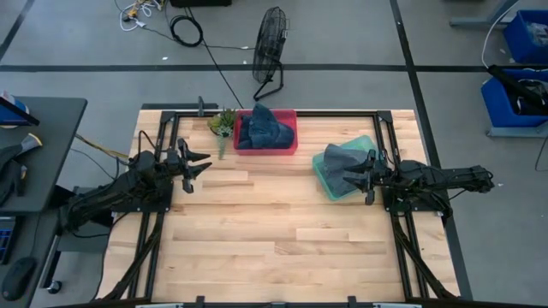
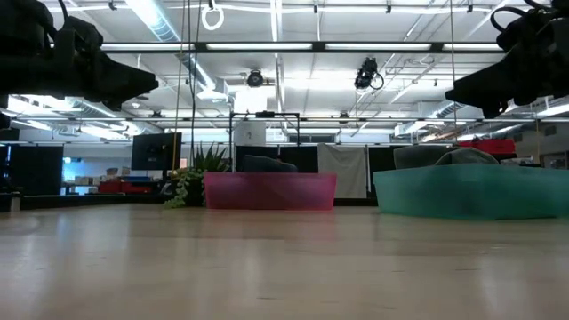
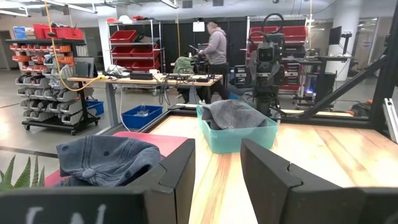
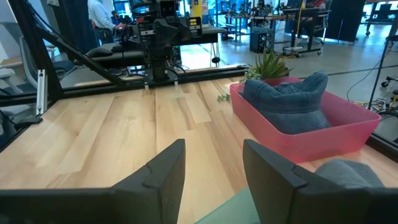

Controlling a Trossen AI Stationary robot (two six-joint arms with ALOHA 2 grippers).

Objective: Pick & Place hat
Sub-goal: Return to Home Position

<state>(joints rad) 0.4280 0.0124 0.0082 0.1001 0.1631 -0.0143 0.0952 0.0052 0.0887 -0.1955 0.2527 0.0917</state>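
Observation:
A blue denim hat [image 1: 261, 127] lies in a red bin [image 1: 291, 145] at the table's far middle; it also shows in the left wrist view [image 3: 106, 158] and the right wrist view [image 4: 286, 106]. A grey hat [image 1: 341, 159] lies in a teal bin [image 1: 328, 190] to the red bin's right; it also shows in the left wrist view [image 3: 233, 114]. My left gripper [image 1: 199, 168] [image 3: 217, 180] is open and empty, above the table to the left of the red bin. My right gripper [image 1: 355, 175] [image 4: 214, 177] is open and empty, above the teal bin's right part.
A small green plant [image 1: 223, 122] stands just left of the red bin. Black frame rails [image 1: 163, 128] run along the table's left, right and far edges. Bare wood [image 1: 274, 231] spreads across the middle and near part of the table. A person [image 3: 216, 50] stands in the room beyond.

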